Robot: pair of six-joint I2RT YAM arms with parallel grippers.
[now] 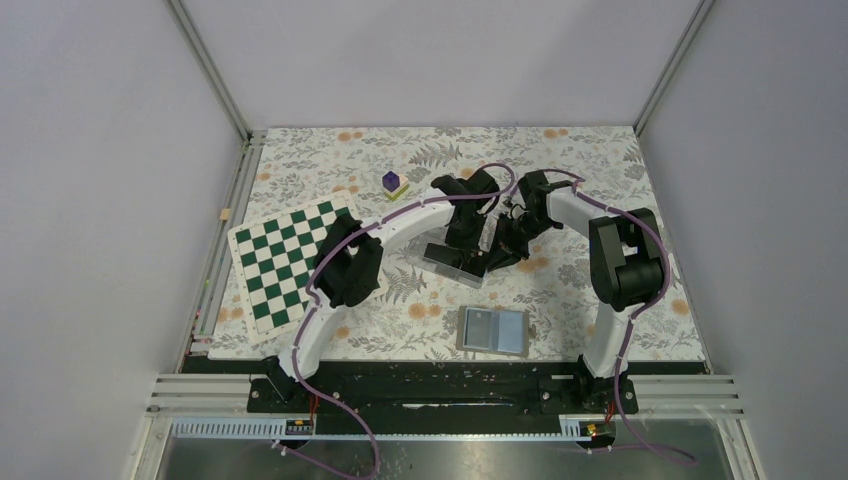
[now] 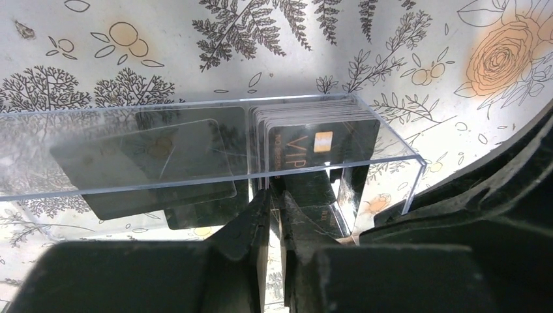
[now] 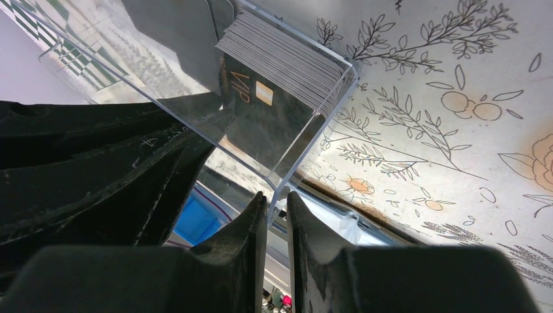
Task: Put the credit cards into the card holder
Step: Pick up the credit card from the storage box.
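A stack of black credit cards (image 2: 313, 140) stands on edge at one end of a clear plastic box (image 2: 195, 186). The front card shows "VIP" and a gold spot. My left gripper (image 2: 278, 195) reaches down into the box at the stack, jaws nearly closed on the edge of a card. My right gripper (image 3: 277, 195) is shut on the box's corner wall (image 3: 306, 130), and the stack (image 3: 280, 59) shows behind it. In the top view both grippers (image 1: 462, 250) (image 1: 497, 255) meet at the box (image 1: 445, 262). The card holder (image 1: 493, 330) lies open, pale blue inside, nearer the arm bases.
A green and white chessboard (image 1: 290, 262) lies at the left. A purple cube (image 1: 391, 181) sits on a yellow piece behind the box. Another dark card shape (image 2: 143, 163) shows through the box wall. White walls enclose the floral table.
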